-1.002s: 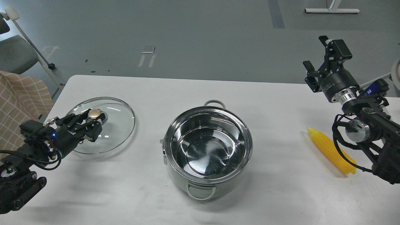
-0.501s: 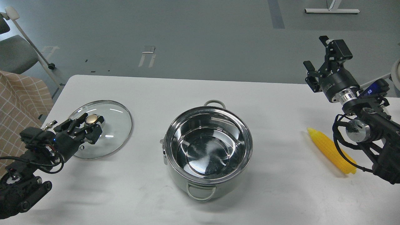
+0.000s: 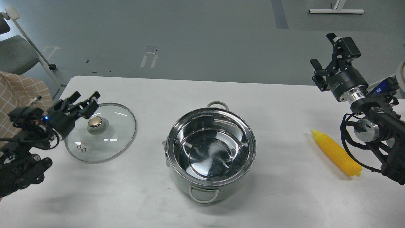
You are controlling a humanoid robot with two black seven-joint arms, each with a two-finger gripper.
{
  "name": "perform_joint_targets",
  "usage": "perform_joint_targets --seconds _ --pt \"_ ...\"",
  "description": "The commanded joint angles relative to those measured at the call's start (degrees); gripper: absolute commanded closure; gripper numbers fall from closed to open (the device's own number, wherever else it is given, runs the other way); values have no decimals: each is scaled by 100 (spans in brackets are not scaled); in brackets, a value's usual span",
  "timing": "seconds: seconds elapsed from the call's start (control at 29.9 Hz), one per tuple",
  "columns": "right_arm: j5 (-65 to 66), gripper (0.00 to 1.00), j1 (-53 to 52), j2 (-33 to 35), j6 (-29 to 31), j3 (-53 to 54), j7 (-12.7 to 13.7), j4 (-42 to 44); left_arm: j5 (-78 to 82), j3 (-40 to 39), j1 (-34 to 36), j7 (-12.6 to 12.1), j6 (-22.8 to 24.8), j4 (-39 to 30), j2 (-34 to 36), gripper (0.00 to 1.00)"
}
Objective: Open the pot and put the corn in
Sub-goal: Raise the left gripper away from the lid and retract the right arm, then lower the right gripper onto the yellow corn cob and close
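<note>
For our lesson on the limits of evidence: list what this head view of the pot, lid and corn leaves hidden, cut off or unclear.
- The corn: its blunt end lies close to the right arm, so contact cannot be judged.
- The pot: its outer wall on the far side is hidden by its own rim.
- The lid: two small marks on the glass are too small to identify.
- Both arms: cut off by the picture's side edges.
- The chair at upper left: cut by the edge.

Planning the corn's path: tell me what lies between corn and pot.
Head view: only bare white table separates the corn from the pot.
</note>
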State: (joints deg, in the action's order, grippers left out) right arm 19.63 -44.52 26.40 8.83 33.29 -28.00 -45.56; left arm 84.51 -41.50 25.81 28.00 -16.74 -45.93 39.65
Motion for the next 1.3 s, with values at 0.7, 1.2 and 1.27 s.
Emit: perform_joint_targets --seconds 0.7,1.2,1.27 --pt "7202 1 162 3671 -882 -2072 0 -2088 -5929 -122 1453 0 3687 -1515 34 10" --pt "8109 2 945 2669 -1480 -2116 0 -1157 -5885 -122 1268 0 3678 -1770 52 10" --pt "8118 3 954 2563 -1480 -2125 0 -1086 -5885 -122 1268 0 3678 -1770 61 10"
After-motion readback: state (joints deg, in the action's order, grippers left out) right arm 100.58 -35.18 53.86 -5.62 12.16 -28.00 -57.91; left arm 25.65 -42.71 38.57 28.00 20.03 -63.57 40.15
